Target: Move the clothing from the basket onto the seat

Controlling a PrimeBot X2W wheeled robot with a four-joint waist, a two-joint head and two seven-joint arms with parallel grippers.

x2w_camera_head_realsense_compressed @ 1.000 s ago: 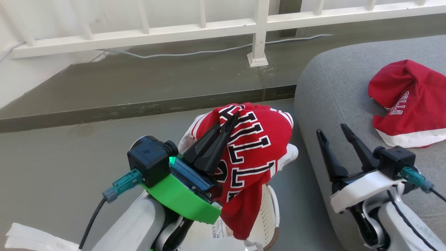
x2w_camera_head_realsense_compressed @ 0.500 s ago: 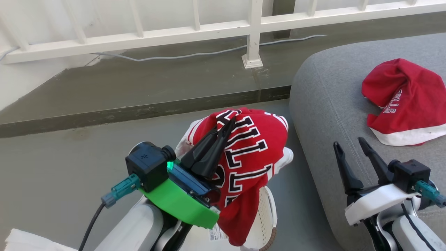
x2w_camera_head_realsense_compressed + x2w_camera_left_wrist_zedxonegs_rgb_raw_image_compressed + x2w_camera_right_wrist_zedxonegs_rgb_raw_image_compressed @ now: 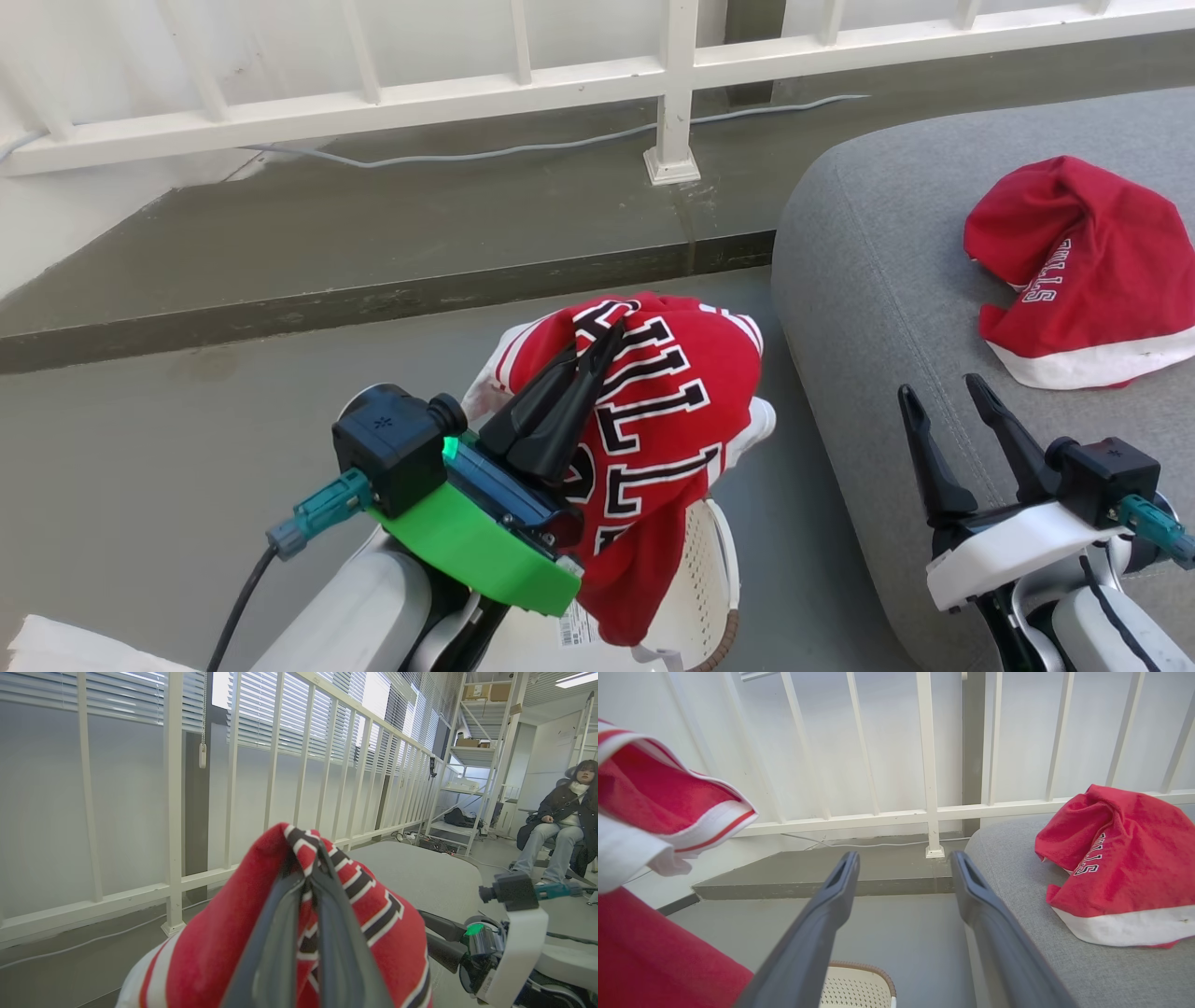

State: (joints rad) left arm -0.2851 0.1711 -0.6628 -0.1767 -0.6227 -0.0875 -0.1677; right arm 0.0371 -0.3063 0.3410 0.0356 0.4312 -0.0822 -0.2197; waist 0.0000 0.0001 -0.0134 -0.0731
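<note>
My left gripper (image 3: 609,334) is shut on a red jersey with black-and-white letters (image 3: 672,411), held up above the cream basket (image 3: 705,579); the cloth drapes down over the basket's rim. In the left wrist view the fingers (image 3: 280,933) pinch a fold of that jersey (image 3: 219,942). A second red garment with white trim and lettering (image 3: 1074,252) lies on the grey seat (image 3: 868,280) at the right. My right gripper (image 3: 938,385) is open and holds nothing, over the seat's near edge. The right wrist view shows its fingers (image 3: 905,856) apart, the lying garment (image 3: 1120,858), the seat (image 3: 1017,896) and the basket (image 3: 857,987) below.
A white railing (image 3: 672,84) with a post and a grey cable (image 3: 523,145) runs along the back, behind a raised floor step (image 3: 373,299). A person sits on a chair (image 3: 560,816) beyond the seat, near a metal shelf rack (image 3: 472,756).
The right gripper has drawn back and to the right, still open. The head view has shifted slightly; the left gripper keeps its hold on the jersey with little movement.
</note>
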